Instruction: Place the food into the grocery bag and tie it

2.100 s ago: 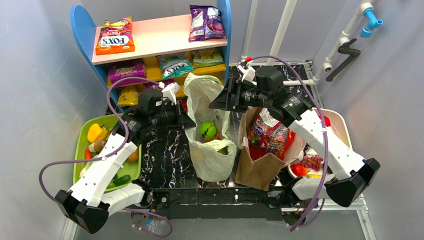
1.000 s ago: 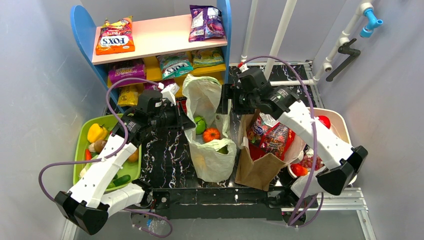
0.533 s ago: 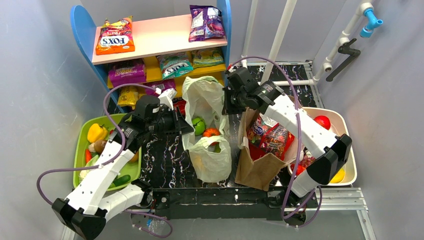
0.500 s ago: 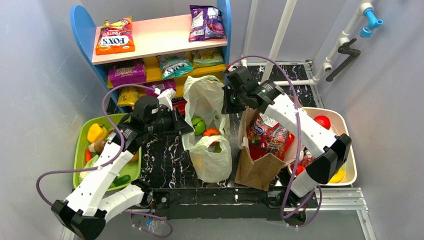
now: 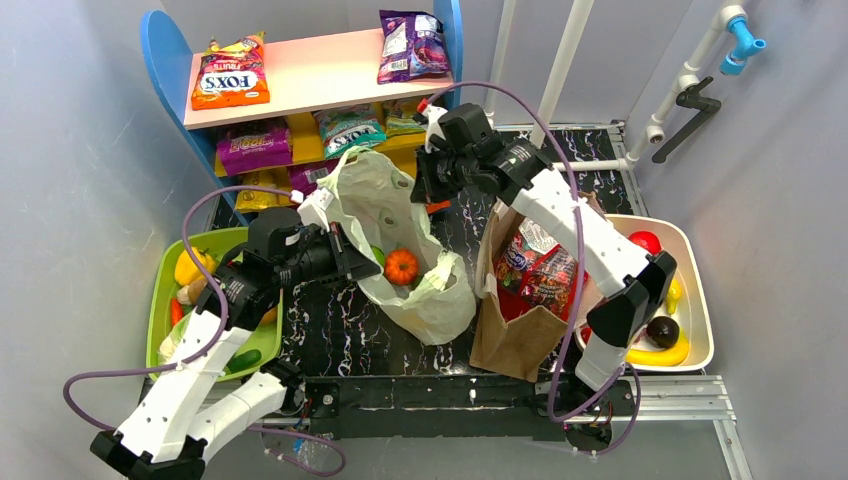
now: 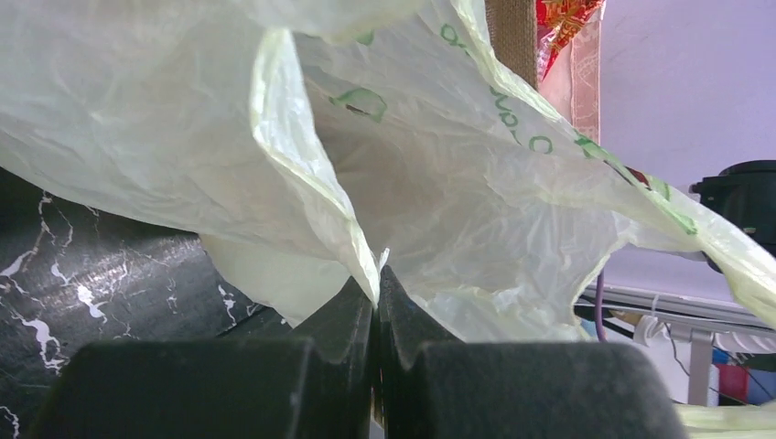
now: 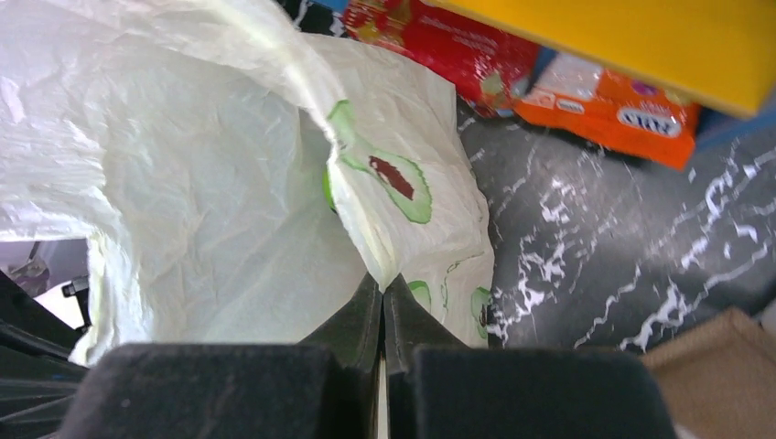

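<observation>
The grocery bag point(image 5: 392, 213), thin pale-green plastic, lies on the black marbled table with its mouth pulled wide between both grippers. An orange-red round food piece point(image 5: 401, 266) sits inside it, and a bit of green shows beside that. My left gripper point(image 5: 352, 263) is shut on the bag's left edge; in the left wrist view the left gripper point(image 6: 376, 282) pinches a fold of the bag point(image 6: 476, 192). My right gripper point(image 5: 426, 193) is shut on the far rim; the right wrist view shows the right gripper point(image 7: 382, 285) clamping a printed fold of the bag point(image 7: 201, 183).
A green tray point(image 5: 160, 300) at the left holds a yellow pepper point(image 5: 191, 266) and other vegetables. A brown paper bag point(image 5: 520, 335) of snacks stands right of the grocery bag. A white tub point(image 5: 697, 285) of fruit is at far right. A snack shelf point(image 5: 320, 75) stands behind.
My right gripper has shut on the bag's far rim and swung left and back. The left arm has drawn its edge toward the front. The mouth now gapes wider and the bag leans left.
</observation>
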{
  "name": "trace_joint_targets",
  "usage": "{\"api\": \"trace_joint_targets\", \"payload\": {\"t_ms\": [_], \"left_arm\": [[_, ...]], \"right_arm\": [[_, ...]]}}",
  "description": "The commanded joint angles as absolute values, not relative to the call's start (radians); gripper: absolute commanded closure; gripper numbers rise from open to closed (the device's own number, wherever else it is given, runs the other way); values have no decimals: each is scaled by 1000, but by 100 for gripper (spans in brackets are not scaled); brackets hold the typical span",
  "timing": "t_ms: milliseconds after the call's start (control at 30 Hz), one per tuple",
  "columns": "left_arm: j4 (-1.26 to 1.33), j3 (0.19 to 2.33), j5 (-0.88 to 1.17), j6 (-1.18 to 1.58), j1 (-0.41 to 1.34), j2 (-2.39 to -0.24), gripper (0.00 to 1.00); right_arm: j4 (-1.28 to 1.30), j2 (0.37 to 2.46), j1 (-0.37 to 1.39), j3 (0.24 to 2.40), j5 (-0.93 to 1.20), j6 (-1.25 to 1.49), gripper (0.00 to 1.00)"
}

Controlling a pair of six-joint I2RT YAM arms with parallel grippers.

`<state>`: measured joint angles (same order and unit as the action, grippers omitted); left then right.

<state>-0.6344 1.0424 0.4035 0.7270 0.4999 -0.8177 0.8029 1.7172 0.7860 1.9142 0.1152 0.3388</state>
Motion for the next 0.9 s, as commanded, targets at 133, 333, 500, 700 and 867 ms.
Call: {"api": "trace_joint_targets", "payload": {"t_ms": [133,333,500,700,867], "left_arm": [[-656,1050,445,842,505,-767,100],[-769,1128,401,737,506,-748,80],[-1082,1351,157,524,506,-804,43],[-1168,1543,-30,370,506,-871,31],[-1202,1679,-182,260,506,-938,21]], "right_arm": [[692,1839,790,2078,368,175,99],[754,1910,789,2183,394,112,99],[750,1897,789,2156,450,77,99],[743,1897,789,2144,487,61,99],[752,1897,789,2145,484,60,99]]}}
